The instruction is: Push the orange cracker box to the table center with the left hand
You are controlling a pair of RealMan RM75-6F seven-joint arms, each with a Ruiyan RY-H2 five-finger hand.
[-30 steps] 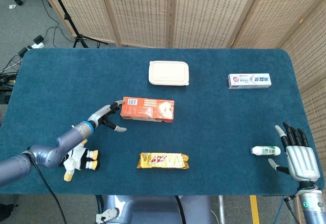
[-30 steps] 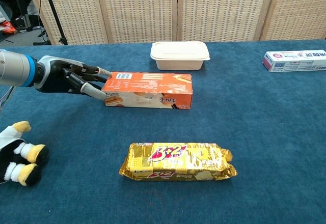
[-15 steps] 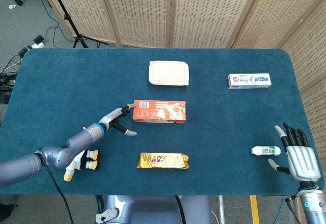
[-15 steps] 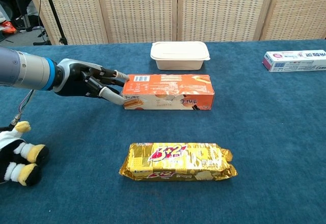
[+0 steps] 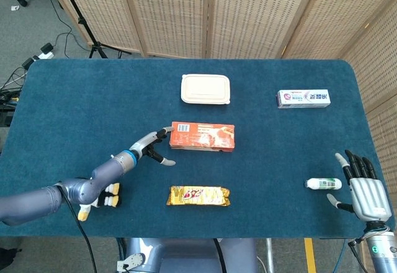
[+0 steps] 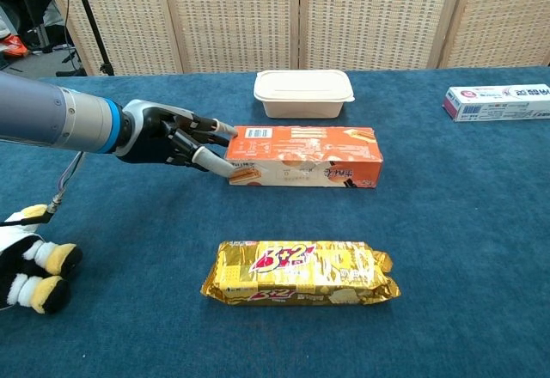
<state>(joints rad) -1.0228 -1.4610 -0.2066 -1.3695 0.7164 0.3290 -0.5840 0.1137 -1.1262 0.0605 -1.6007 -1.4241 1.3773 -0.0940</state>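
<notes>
Head view only: the right hand (image 5: pixel 365 188) at the table's near right edge, a small white bottle (image 5: pixel 323 183) lying just beside its fingers, and the whole blue table (image 5: pixel 80 99) from above.
Chest view only: the front face of the cracker box (image 6: pixel 305 156) with its printed crackers, and the left hand (image 6: pixel 176 140) seen side-on.
Both views: a cream lidded container (image 5: pixel 205 89) behind the box, a yellow biscuit packet (image 5: pixel 198 195) in front of it, a white toothpaste carton (image 5: pixel 303 98) far right, a stuffed penguin toy (image 6: pixel 31 268) near left.
Cut off: the penguin runs past the left edge in the chest view; in the head view the left forearm covers part of it. The right wrist drops out of the bottom of the head view.
Hard to make out: the print on the bottle and the carton; whether the bottle touches the right hand's fingers.
Cracker box position: flat on its long side, near the middle of the table, between the container and the biscuit packet, apart from both.
Left hand fingers: loosely spread and stretched forward, grasping nothing; the fingertips (image 6: pixel 225 131) press against the box's left end.
Right hand fingers: straight and fanned apart, palm down, holding nothing.
</notes>
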